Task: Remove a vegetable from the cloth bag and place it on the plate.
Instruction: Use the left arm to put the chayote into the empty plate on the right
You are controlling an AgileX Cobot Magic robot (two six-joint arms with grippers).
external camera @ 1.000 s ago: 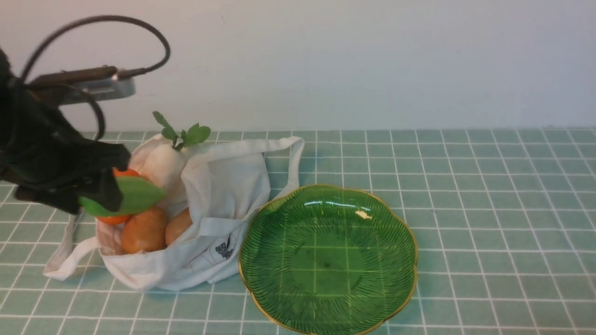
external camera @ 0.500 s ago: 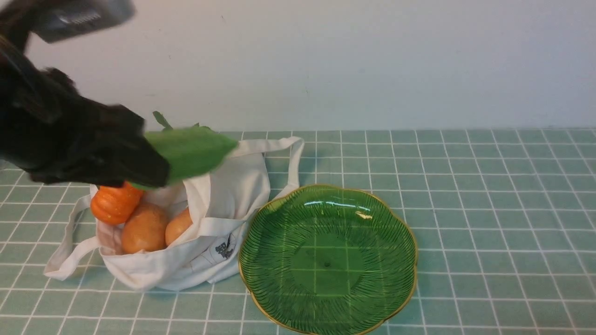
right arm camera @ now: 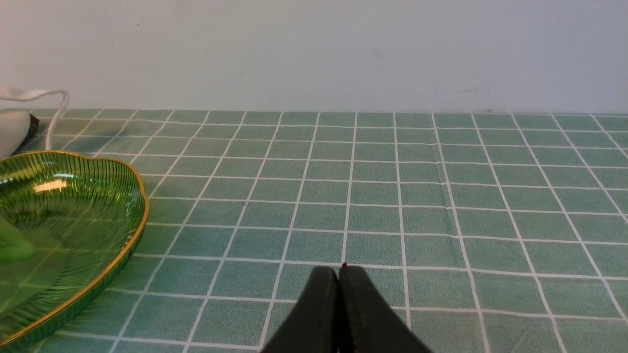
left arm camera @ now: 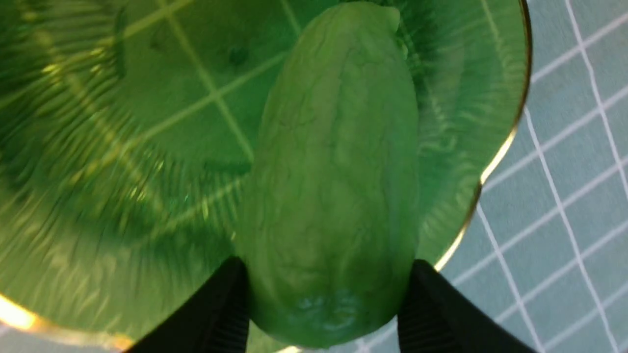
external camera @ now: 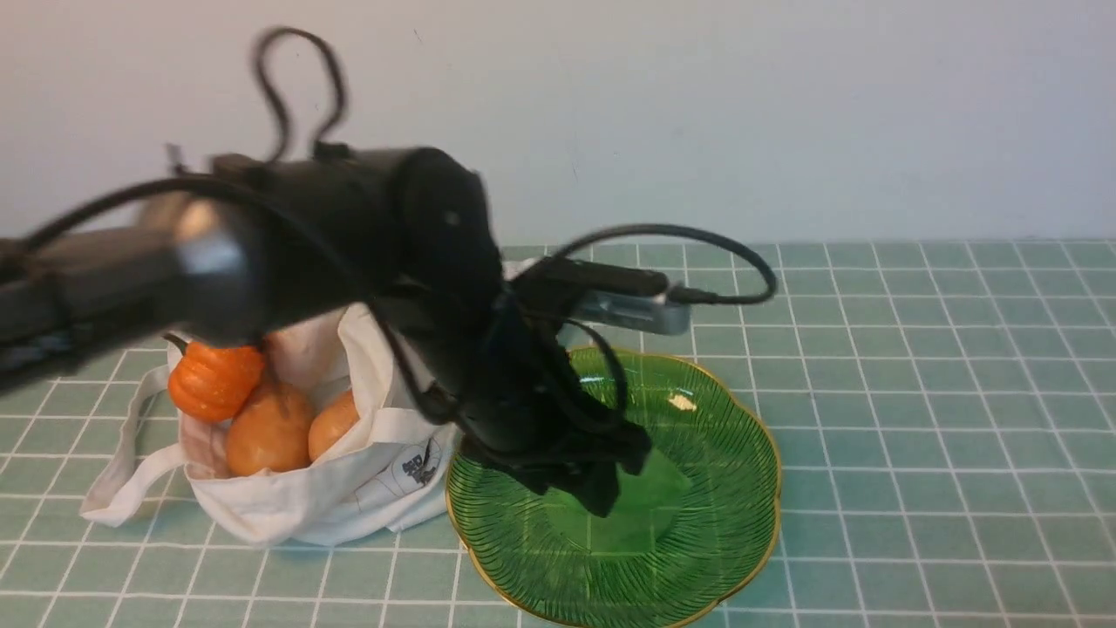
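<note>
1. Front view: my left tool (external camera: pixel 602 493) is over the plate (external camera: pixel 767 453), clamped on the vegetable (external camera: pixel 652 488). Only a pale green patch shows past the black fingers. Cloth bag (external camera: pixel 305 515) lies just beside the plate, with a pumpkin (external camera: pixel 214 379) in its mouth. Can't tell if the vegetable touches the glass.
2. Left wrist view: fingers (left arm camera: pixel 221 314) pinch the vegetable (left arm camera: pixel 333 171) across its thick end, and the rest sticks out over the plate's middle. Skin looks smooth with faint wrinkles. My guess: light, fairly stiff, a bit slippery. An end grip lets it swing; mid-body across the width would balance better. The plate is glass, so set it down low, no dropping.
3. Right wrist view: right tool (right arm camera: pixel 338 279) is clenched on nothing, over the tiled surface (right arm camera: pixel 441 196), well apart from the plate. The vegetable tip just shows inside the plate.
</note>
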